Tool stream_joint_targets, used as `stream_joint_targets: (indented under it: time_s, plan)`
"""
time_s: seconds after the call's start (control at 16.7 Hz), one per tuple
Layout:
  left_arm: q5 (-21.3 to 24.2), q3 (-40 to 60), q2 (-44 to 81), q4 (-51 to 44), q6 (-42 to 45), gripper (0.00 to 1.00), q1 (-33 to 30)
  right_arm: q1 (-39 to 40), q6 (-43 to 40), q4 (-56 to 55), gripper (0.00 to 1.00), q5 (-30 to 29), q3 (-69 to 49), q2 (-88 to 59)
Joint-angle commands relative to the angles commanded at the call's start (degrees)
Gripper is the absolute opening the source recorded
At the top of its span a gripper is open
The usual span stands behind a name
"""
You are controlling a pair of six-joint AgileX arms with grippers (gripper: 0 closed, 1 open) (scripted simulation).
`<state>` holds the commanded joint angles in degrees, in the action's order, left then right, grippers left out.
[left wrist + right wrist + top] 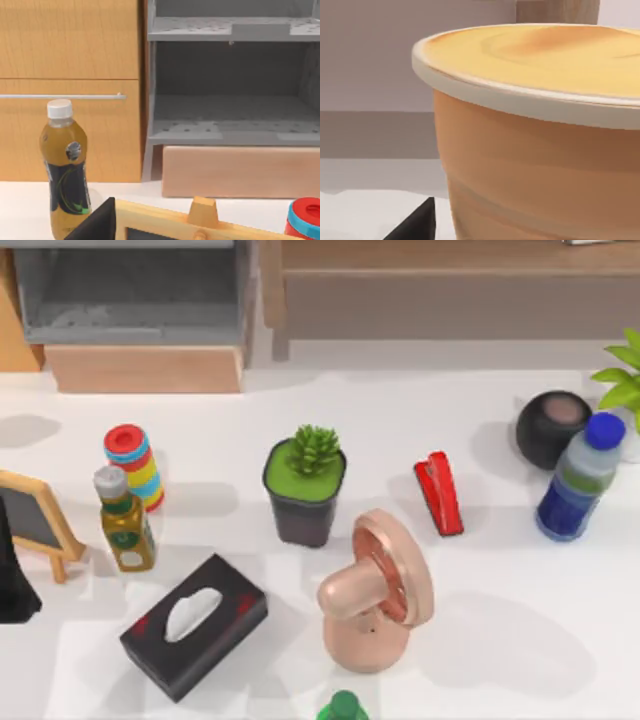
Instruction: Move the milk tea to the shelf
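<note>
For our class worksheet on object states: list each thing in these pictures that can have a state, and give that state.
milk tea: upright, lid on, close before the right wrist camera
yellow-green bottle: upright, capped
water bottle: capped, upright
stapler: closed, lying flat
tissue box: tissue poking out
grey-lined box: open-fronted, nothing inside

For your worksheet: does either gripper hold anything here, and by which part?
Neither gripper holds anything. The milk tea looms close in the right wrist view, but no finger contact shows.

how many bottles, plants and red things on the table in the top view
bottles: 3, the yellow-green bottle, the blue-capped bottle and the green bottle at the bottom edge
plants: 2, the potted succulent and the leafy plant
red things: 1, the stapler
total: 6
</note>
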<state>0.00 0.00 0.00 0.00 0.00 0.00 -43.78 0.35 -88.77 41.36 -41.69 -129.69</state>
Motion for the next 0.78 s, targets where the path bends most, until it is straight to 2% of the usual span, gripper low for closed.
stream_joint_targets:
  time_s: [0.18, 0.42, 0.78]
  plan:
    - [0.0, 0.0, 0.0, 0.0, 0.0, 1.00, 0.0, 3.0, -0.1, 3.2, 1.00, -3.0, -4.4, -1.2]
    - [0.0, 0.0, 0.0, 0.0, 0.0, 1.00, 0.0, 3.3, -0.1, 3.6, 1.00, -3.3, -4.7, -1.3]
    - [0.0, 0.0, 0.0, 0.0, 0.0, 1.00, 0.0, 3.3, -0.1, 3.6, 0.55, -3.3, -4.7, -1.3]
